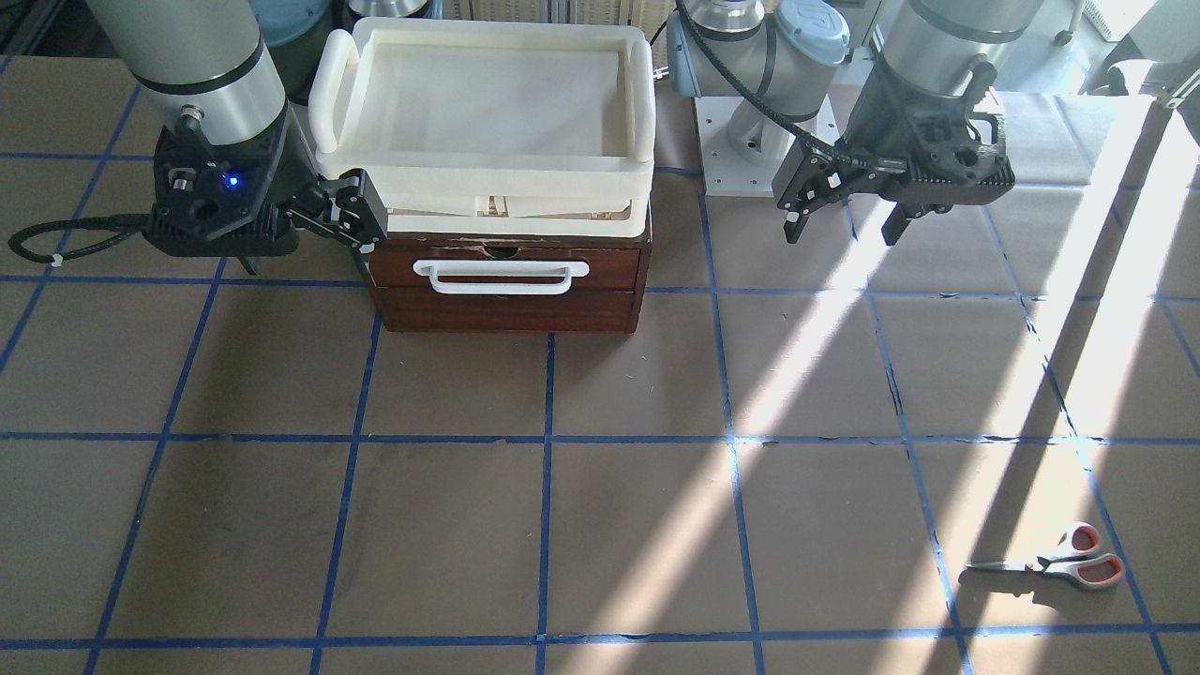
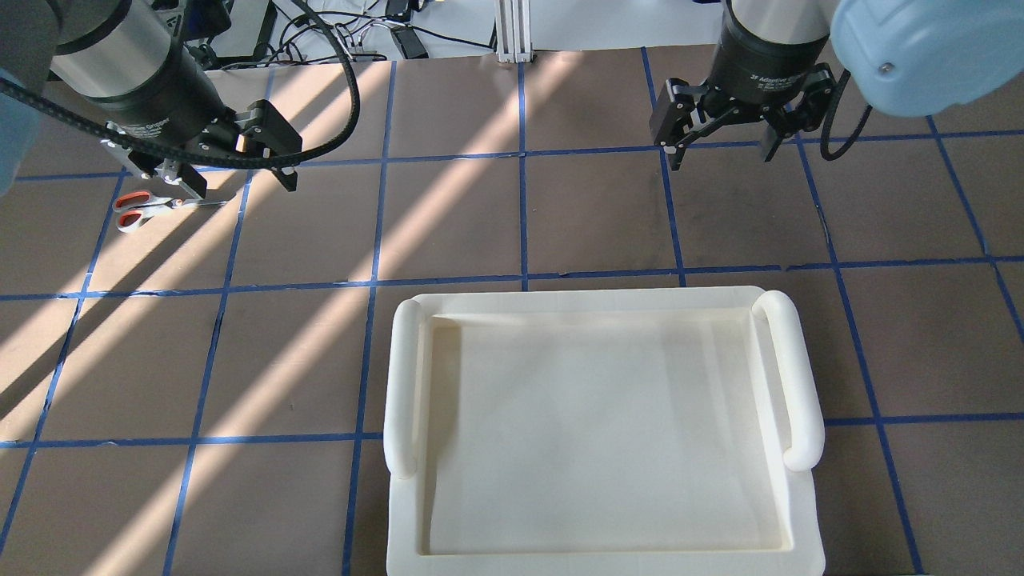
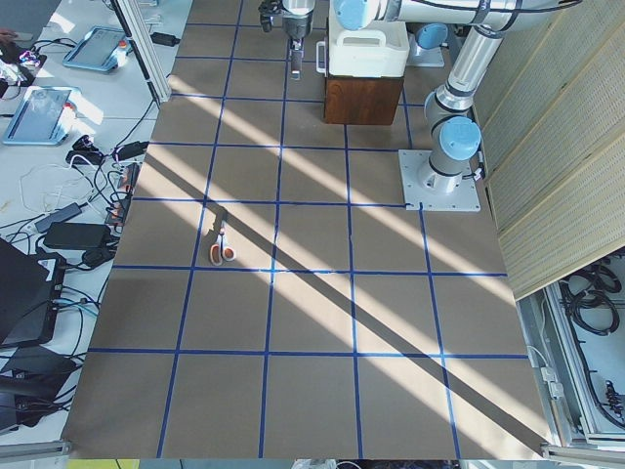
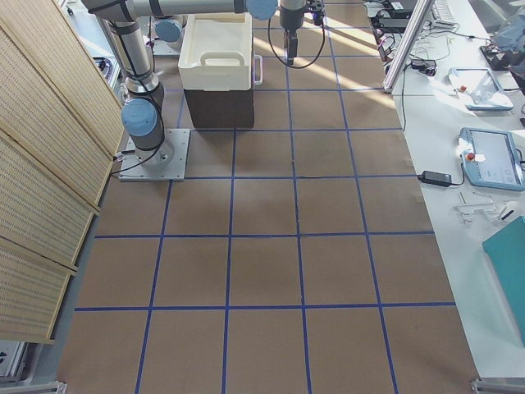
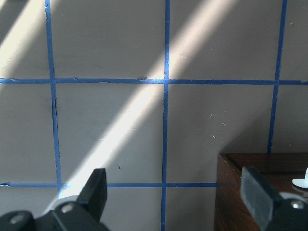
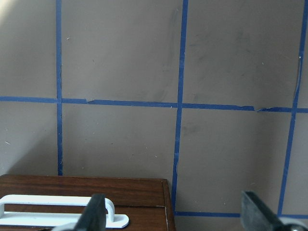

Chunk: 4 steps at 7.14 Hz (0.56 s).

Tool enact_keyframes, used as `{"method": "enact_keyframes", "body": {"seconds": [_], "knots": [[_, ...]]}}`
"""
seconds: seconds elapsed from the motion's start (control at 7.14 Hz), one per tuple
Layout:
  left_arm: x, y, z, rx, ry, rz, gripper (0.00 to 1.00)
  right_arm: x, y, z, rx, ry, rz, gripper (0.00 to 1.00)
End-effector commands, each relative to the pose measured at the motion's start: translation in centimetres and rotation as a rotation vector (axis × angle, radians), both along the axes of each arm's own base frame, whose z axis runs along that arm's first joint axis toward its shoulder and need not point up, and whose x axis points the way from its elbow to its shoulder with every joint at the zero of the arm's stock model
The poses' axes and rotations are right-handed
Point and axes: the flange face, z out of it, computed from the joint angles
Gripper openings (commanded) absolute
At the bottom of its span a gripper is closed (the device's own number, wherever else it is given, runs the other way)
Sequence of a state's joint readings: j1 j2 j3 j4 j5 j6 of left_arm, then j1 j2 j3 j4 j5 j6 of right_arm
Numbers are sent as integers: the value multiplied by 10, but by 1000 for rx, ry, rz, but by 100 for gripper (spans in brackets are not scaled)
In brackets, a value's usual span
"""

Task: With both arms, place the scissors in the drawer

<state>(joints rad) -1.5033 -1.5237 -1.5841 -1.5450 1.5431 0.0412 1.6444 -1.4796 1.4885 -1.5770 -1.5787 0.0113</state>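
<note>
You get overhead view behind robot, front view facing it, two far side views from counter [image 3: 293, 313] ends. Your wrist cameras sit close, aimed down; both catch drawer [image 6: 144, 211] corner.

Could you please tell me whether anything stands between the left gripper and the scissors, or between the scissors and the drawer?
Nothing visible lies between the left gripper and the scissors, nor on the table between scissors and drawer. The drawer itself is shut, so its front bars entry.
</note>
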Motion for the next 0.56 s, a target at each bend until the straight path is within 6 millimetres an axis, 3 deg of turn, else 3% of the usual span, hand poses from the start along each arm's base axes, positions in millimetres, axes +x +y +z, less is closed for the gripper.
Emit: {"method": "enact_keyframes", "body": {"seconds": [0.0,0.14,0.28,0.42], "knots": [[47,-11,-2,-5,-13,-128,100,11,-12,-27,52,-6,90,100],[87,-18,-7,-1,-20,-262,100,22,-12,-32,56,-22,175,100],[113,-24,-15,9,-25,-341,100,46,-13,-46,80,-86,281,100],[131,-33,-28,23,-24,-463,100,60,-19,-60,89,-115,536,100]]}}
